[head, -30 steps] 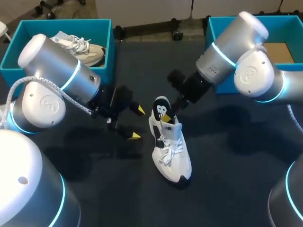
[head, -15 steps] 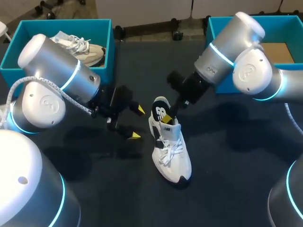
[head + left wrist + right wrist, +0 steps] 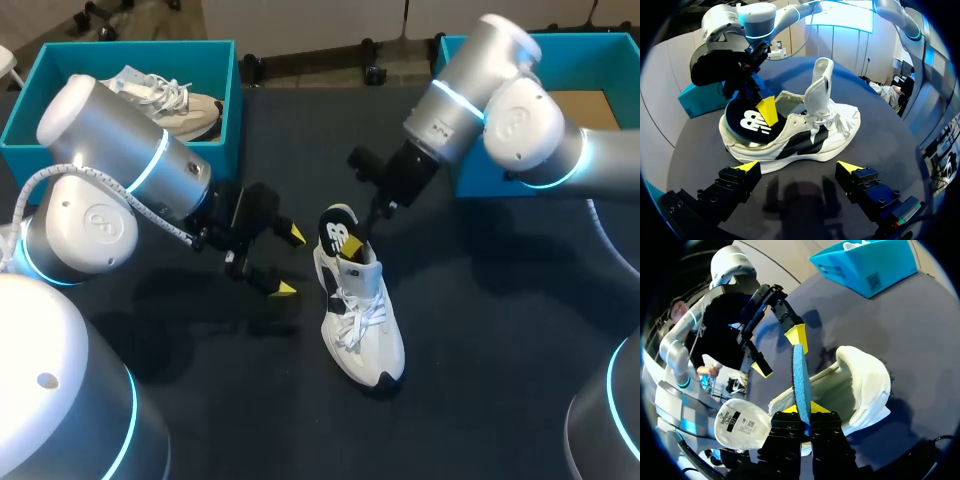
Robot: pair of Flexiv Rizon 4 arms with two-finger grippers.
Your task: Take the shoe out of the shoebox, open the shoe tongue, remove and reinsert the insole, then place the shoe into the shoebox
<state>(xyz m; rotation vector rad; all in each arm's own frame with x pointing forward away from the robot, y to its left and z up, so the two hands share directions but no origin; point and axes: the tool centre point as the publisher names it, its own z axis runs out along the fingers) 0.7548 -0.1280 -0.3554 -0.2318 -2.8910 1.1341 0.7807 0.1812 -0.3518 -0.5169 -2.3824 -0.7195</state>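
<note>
Shoe (image 3: 365, 320) hides part of right tool's (image 3: 804, 411) insole (image 3: 340, 236).

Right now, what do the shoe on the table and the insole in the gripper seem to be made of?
The shoe looks like matte white textile with black synthetic panels and woven laces. The insole, pinched in the right gripper, seems to be thin foam: a dark cloth-like top face and a blue edge, though that's not certain.

Both arms, left arm (image 3: 110, 180) and right arm (image 3: 505, 100), are chunky silver-grey with rounded joint caps and glowing cyan rings. A grey braided cable (image 3: 50, 173) runs along the left one. Left gripper (image 3: 799, 167) and right gripper (image 3: 803, 409): black, blocky, wedge-shaped yellow tips.
</note>
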